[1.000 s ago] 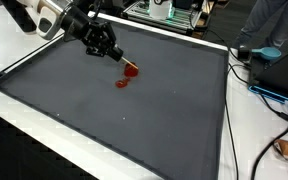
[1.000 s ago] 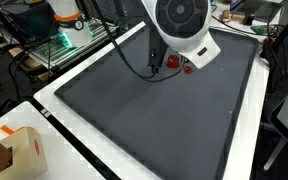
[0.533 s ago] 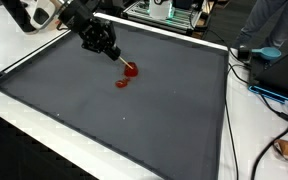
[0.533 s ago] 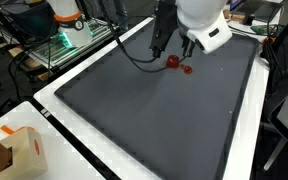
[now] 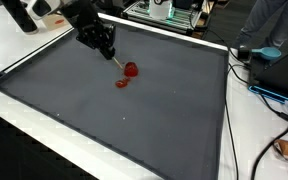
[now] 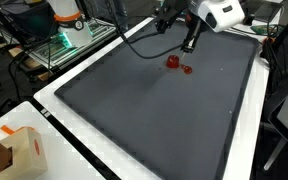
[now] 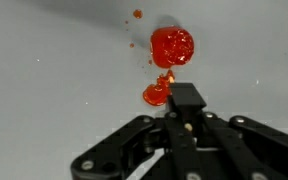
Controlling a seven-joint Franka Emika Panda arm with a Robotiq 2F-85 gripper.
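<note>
My gripper (image 7: 187,118) is shut on a thin pale stick (image 7: 187,100) that sticks out past the fingers. Just beyond the stick's end lie two red blobs on the dark grey mat (image 7: 54,70): a larger glossy red blob (image 7: 172,46) and a smaller red smear (image 7: 157,94), with tiny red specks above them. In both exterior views the gripper (image 5: 106,48) (image 6: 191,40) hangs above the mat, apart from the larger blob (image 5: 131,70) (image 6: 172,62) and the smaller smear (image 5: 122,83) (image 6: 187,70). A thin pale tip (image 5: 115,60) points down toward them.
The mat (image 5: 134,120) lies on a white table (image 5: 254,140) with a black border line. Cables (image 5: 269,95) and a blue item (image 5: 264,52) sit beside it. A cardboard box (image 6: 14,150) stands at a corner; racks with equipment (image 6: 64,35) stand behind.
The gripper with the stick has moved only slightly and is still close to the red blobs. The blobs stay in place.
</note>
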